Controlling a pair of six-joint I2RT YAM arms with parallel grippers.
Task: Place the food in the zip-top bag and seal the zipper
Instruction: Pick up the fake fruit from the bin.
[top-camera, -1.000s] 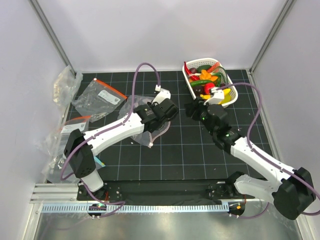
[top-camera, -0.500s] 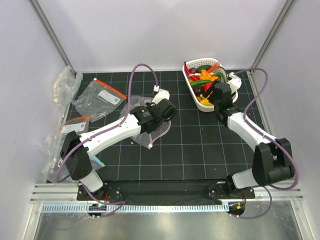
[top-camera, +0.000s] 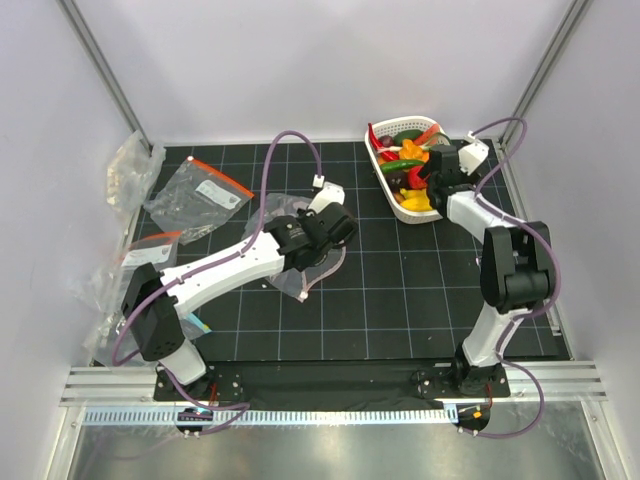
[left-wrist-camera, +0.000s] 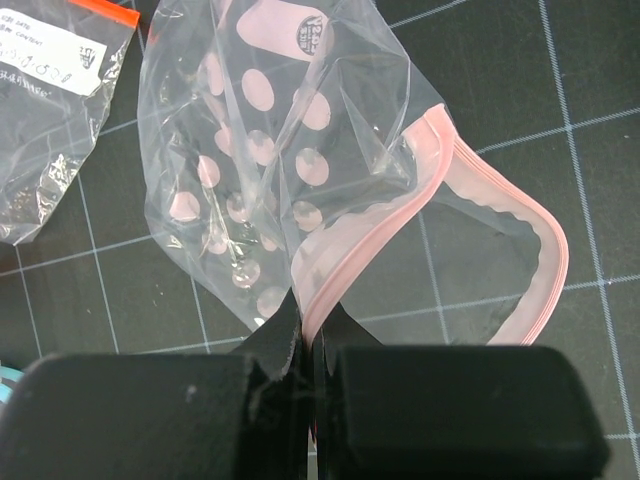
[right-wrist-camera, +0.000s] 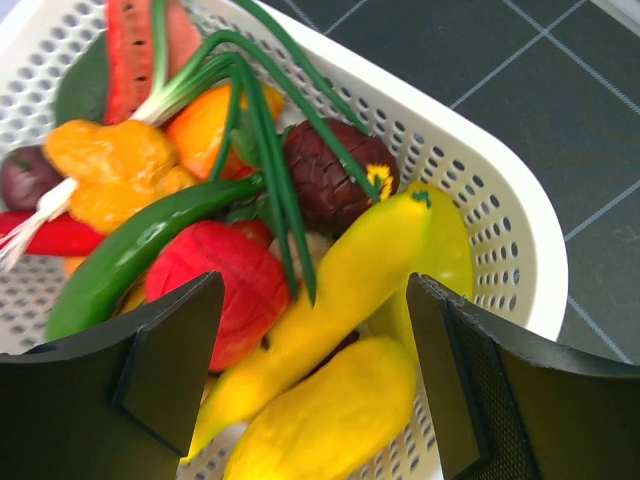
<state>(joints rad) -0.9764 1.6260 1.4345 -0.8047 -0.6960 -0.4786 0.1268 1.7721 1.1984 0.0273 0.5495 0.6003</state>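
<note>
Black gridded tabletop (top-camera: 380, 300) under the whole setup, and I'm placing everything off the white basket (top-camera: 398, 208) that sits on its far right part. The right arm (top-camera: 500, 260) stands folded up just on the near side of the basket and reaches over its right rim. The left arm (top-camera: 220, 265) stretches out well to the left of the basket. The basket itself is upright and heaped.

Left of the basket and a bit nearer the arm bases is the zip-top bag (left-wrist-camera: 250, 180), clear, crumpled, with pale dots, held up over the tabletop by the left tool. Further left of the basket, well apart from it, are a couple of clear labelled bags (top-camera: 200, 193) with orange-red strips.

The right tool (right-wrist-camera: 315, 300) hangs right above the basket with its jaws spread wide, a yellow squash (right-wrist-camera: 345, 280) showing in the gap below. The left tool (left-wrist-camera: 305, 340), over at the bag left of the basket, is clamped tight on the bag's edge by the mouth.

All the food (right-wrist-camera: 320, 430) I can see is in the basket: yellow squash, a long green pepper (right-wrist-camera: 130, 262), a red piece (right-wrist-camera: 225, 295), an orange piece (right-wrist-camera: 115, 165), a dark purple piece (right-wrist-camera: 325, 175). The zipper (left-wrist-camera: 548, 262), that pale pink strip, gapes in a loop, unsealed.
</note>
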